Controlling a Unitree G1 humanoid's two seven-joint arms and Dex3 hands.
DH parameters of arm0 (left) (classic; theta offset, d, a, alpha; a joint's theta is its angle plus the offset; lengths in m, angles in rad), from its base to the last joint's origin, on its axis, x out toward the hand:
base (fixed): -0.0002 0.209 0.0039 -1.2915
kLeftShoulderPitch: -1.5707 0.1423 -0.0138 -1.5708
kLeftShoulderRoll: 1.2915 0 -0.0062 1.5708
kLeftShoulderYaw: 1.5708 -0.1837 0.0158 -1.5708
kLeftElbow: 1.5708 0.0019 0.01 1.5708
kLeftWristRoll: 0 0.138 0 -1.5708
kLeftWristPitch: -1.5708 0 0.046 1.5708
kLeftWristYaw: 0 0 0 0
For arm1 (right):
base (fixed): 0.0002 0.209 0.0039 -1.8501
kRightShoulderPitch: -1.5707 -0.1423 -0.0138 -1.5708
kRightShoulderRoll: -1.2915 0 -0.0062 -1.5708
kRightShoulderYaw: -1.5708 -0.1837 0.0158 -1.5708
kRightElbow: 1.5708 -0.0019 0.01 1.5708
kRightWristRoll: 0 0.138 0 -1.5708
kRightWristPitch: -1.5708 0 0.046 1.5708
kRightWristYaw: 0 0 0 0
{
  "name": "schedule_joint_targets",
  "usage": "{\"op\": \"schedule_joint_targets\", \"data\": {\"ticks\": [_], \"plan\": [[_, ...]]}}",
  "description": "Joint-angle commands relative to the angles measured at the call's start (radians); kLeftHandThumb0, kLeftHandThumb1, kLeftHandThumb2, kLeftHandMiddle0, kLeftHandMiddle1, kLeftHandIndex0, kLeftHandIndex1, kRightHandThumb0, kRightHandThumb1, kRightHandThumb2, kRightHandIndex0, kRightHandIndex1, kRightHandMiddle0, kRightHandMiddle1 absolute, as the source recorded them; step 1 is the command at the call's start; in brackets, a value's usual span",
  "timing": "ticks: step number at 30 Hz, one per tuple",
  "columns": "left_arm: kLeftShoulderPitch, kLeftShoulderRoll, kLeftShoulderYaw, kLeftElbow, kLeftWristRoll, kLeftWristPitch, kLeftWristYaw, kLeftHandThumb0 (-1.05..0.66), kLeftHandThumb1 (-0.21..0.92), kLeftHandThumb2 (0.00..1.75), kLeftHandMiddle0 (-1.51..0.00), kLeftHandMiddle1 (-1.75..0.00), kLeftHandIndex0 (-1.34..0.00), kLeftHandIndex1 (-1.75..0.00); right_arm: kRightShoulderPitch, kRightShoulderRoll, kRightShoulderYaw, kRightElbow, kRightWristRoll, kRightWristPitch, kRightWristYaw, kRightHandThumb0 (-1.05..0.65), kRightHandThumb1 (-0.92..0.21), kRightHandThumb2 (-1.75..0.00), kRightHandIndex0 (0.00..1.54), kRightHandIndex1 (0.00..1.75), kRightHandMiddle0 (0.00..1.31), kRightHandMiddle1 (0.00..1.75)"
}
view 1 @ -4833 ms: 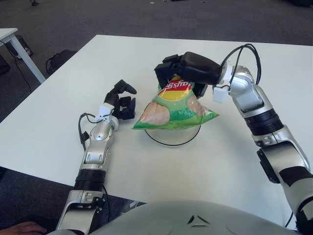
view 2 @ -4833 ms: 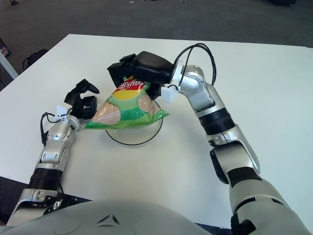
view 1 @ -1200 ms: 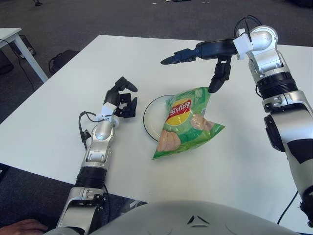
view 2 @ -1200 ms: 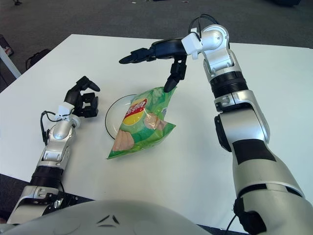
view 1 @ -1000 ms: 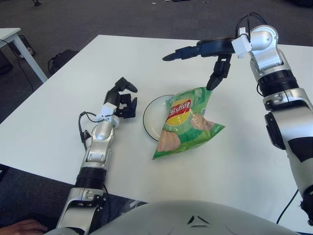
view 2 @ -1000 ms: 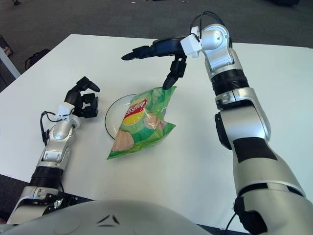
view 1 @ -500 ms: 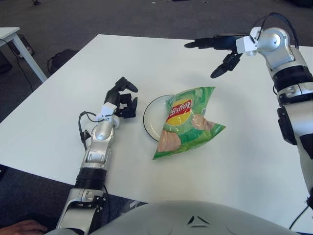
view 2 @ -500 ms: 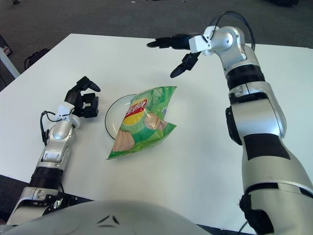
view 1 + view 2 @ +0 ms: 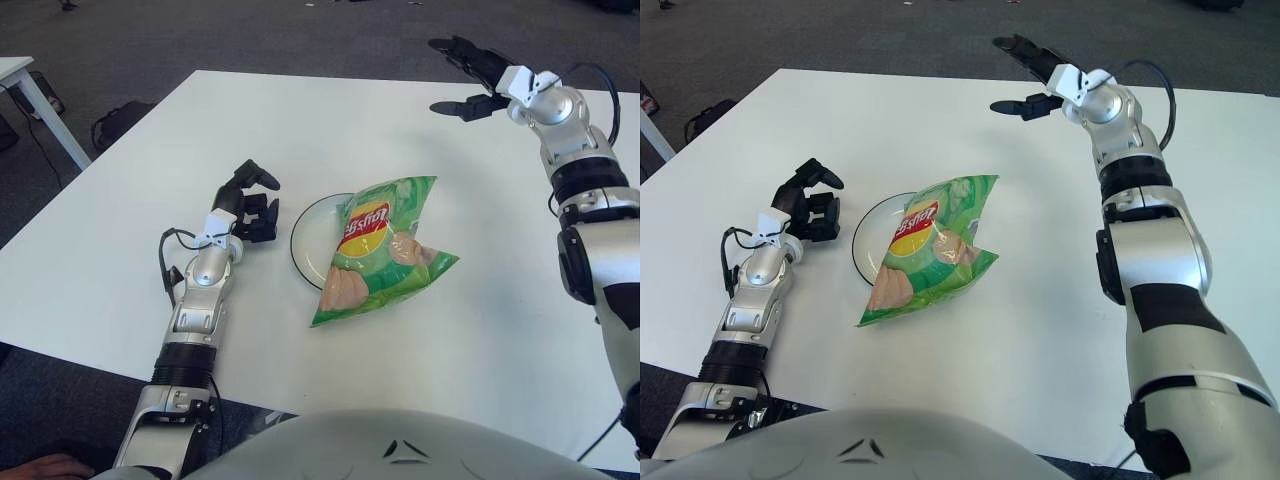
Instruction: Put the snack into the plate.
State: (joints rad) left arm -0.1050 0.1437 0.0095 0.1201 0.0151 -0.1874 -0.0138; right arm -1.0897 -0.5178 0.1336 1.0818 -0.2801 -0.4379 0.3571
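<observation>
Snack bag (image 9: 383, 248) lies on plate (image 9: 308, 243), overhanging its right rim onto desk (image 9: 480, 320). Your right hand (image 9: 468, 78) raised far side, fingers spread, empty. Left hand (image 9: 250, 205) parked beside plate, curled, empty.

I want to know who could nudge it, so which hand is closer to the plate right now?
The left. The left hand rests on the table just left of the plate, fingers curled, empty. The right hand is raised open, far behind and right of it, away from the chip bag.

The snack bag (image 9: 383, 247) hides the right part of the plate (image 9: 309, 243); only the plate's left rim shows.
</observation>
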Motion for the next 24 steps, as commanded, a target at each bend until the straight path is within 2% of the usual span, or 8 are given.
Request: {"op": "schedule_joint_targets", "data": {"ticks": [1, 5, 12, 17, 20, 23, 24], "plan": [[0.091, -0.032, 0.004, 0.072, -0.020, 0.009, -0.011, -0.45, 0.42, 1.19, -1.24, -1.75, -0.53, -1.75, 0.031, 0.013, -0.033, 0.041, 0.029, 0.020, -0.055, -0.69, -0.69, -0.67, 0.02, 0.70, 0.00, 0.57], [0.085, -0.030, 0.021, 0.079, -0.037, 0.014, -0.018, -0.44, 0.43, 1.18, -1.23, -1.75, -0.52, -1.75, 0.059, 0.013, -0.072, 0.071, 0.049, 0.028, -0.124, -0.55, -0.62, -0.84, 0.11, 0.92, 0.00, 0.78], [0.082, -0.039, 0.035, 0.082, -0.044, 0.024, -0.010, -0.44, 0.43, 1.17, -1.24, -1.75, -0.52, -1.75, 0.123, 0.014, -0.131, 0.043, 0.104, 0.047, -0.158, -0.39, -0.57, -1.02, 0.19, 1.11, 0.00, 1.05], [0.084, -0.041, 0.041, 0.074, -0.047, 0.040, -0.007, -0.45, 0.42, 1.19, -1.25, -1.75, -0.53, -1.75, 0.259, 0.032, -0.220, -0.128, 0.223, 0.112, -0.136, -0.33, -0.58, -1.10, 0.19, 1.25, 0.00, 1.35], [0.084, -0.041, 0.043, 0.068, -0.044, 0.049, -0.005, -0.45, 0.41, 1.19, -1.25, -1.75, -0.53, -1.75, 0.349, 0.060, -0.266, -0.251, 0.287, 0.161, -0.154, -0.31, -0.59, -1.11, 0.19, 1.31, 0.00, 1.47], [0.084, -0.038, 0.043, 0.066, -0.040, 0.054, -0.006, -0.45, 0.41, 1.19, -1.26, -1.75, -0.53, -1.75, 0.441, 0.090, -0.301, -0.373, 0.327, 0.200, -0.186, -0.33, -0.81, -0.72, 0.21, 1.36, 0.12, 1.65], [0.084, -0.040, 0.043, 0.066, -0.037, 0.054, -0.001, -0.45, 0.41, 1.19, -1.26, -1.75, -0.53, -1.75, 0.479, 0.105, -0.312, -0.414, 0.335, 0.207, -0.205, -0.33, -0.83, -0.68, 0.22, 1.37, 0.13, 1.67]]}}
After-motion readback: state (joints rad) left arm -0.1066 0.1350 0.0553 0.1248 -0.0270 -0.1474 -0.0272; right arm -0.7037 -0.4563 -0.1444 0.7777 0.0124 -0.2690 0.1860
